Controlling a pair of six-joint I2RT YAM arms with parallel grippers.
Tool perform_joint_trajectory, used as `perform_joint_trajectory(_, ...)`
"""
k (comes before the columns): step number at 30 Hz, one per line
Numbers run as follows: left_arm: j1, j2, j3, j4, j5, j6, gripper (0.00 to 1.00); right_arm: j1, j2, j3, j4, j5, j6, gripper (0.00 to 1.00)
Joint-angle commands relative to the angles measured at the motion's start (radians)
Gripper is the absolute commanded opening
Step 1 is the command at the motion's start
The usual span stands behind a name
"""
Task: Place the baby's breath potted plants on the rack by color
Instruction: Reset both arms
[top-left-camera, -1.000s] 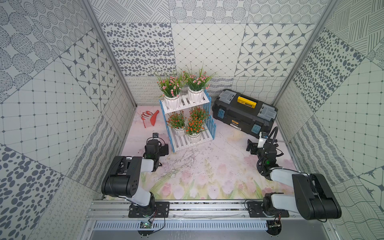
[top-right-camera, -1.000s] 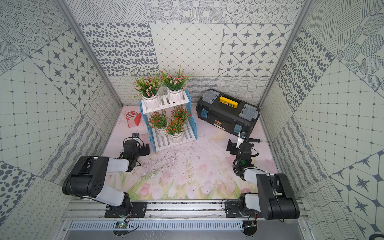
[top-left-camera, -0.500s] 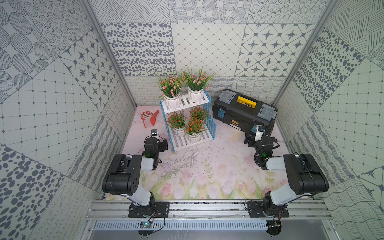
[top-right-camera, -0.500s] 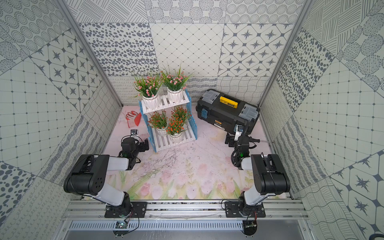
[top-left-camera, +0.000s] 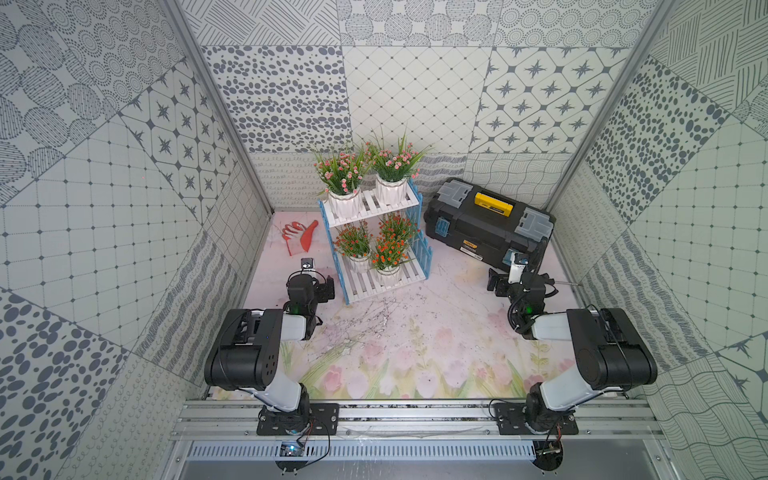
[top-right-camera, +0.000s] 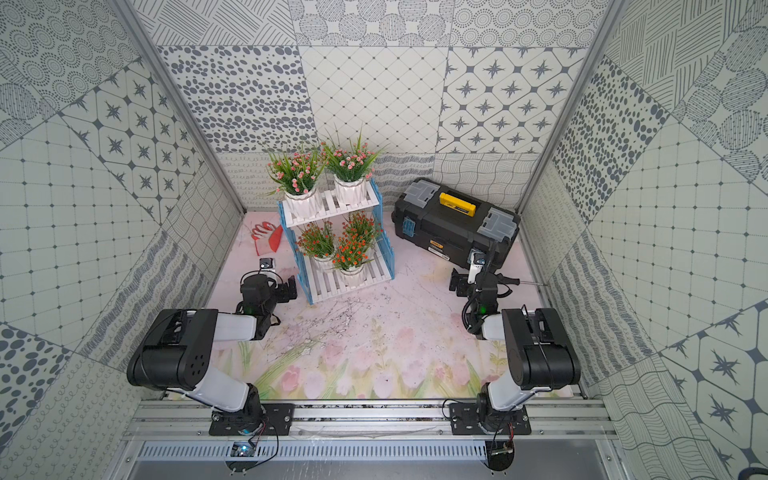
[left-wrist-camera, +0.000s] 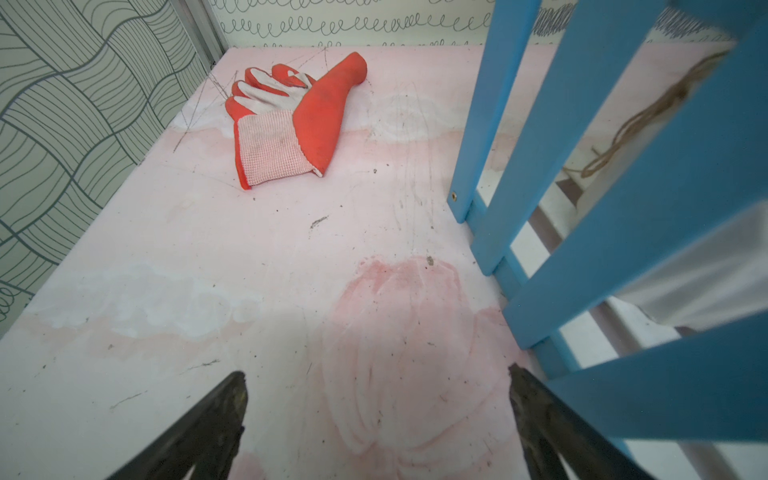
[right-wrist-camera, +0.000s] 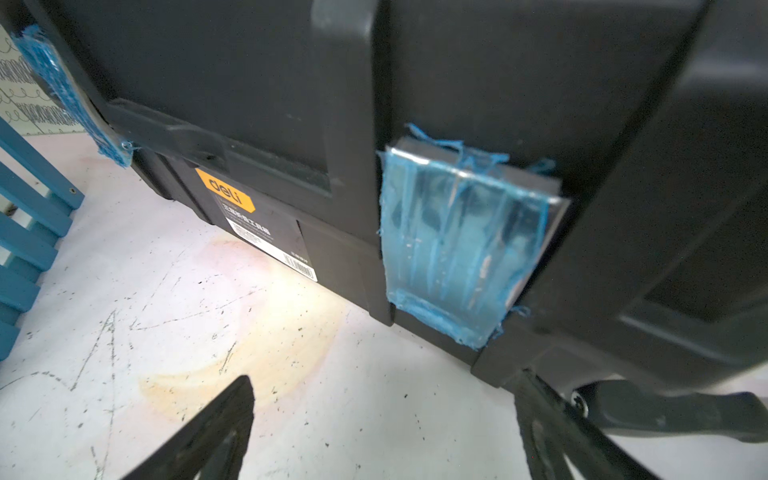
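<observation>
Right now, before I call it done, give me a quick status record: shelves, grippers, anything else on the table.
rack: standing between glove and toolbox
top shelf: two pink plants
lower shelf: three orange-red plants
left gripper: open, empty, beside rack
right gripper: open, empty, facing toolbox
plants off rack: none seen
</observation>
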Motion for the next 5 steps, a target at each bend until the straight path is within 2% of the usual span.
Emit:
perform_joint_trajectory(1, 0.005, 0.001, 0.011, 0.035, 0.016, 0.001, 0.98, 0.002, -0.013, 0.007, 0.025, -0.005, -0.009, 0.98)
perform_joint_trajectory(5, 0.005, 0.002, 0.011, 0.035, 0.016, 0.001, 0.98, 0.002, -0.013, 0.005, 0.027, -0.005, -0.008, 0.98)
